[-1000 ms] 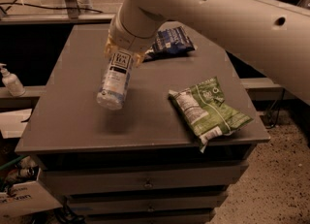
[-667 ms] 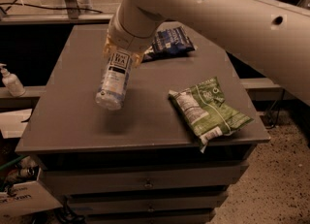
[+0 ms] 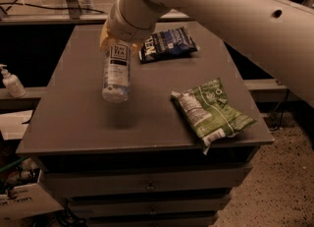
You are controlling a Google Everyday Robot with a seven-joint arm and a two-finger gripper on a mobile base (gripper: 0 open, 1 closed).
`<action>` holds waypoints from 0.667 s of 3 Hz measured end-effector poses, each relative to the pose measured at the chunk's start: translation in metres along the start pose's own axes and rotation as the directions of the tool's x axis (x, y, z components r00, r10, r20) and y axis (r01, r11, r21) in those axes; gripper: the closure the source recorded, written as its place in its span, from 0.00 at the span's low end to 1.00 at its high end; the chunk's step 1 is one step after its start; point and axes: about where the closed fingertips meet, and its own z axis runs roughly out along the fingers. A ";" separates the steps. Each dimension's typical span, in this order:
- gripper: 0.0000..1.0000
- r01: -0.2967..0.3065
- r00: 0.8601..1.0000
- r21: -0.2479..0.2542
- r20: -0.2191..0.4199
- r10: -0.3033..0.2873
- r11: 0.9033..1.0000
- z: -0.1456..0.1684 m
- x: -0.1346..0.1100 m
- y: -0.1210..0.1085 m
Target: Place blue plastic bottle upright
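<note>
The clear plastic bottle (image 3: 117, 76) with a white-and-dark label hangs over the left middle of the grey table (image 3: 73, 123), well above the top, with its shadow below it. It leans, its lower end tipped toward the camera, and its upper end is hidden inside my gripper. My gripper (image 3: 120, 42) is at the end of the big white arm coming in from the upper right. It is shut on the bottle's upper end, and its yellowish fingers (image 3: 105, 38) show on either side of the label.
A dark blue snack bag (image 3: 167, 44) lies at the back of the table, just right of the gripper. A green snack bag (image 3: 211, 110) lies at the front right corner. A white pump dispenser (image 3: 11, 81) stands on a low ledge to the left. Drawers (image 3: 147, 186) sit under the tabletop.
The bottle has swung from a clear tilt, lower end to the left, to a lean toward the camera. The gripper still holds it over the same part of the table.
</note>
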 end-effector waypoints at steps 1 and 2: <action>1.00 0.114 0.993 0.059 -0.007 -0.114 0.992 -0.005 0.018 -0.002; 1.00 0.204 0.979 0.129 -0.008 -0.205 0.970 -0.011 0.029 0.002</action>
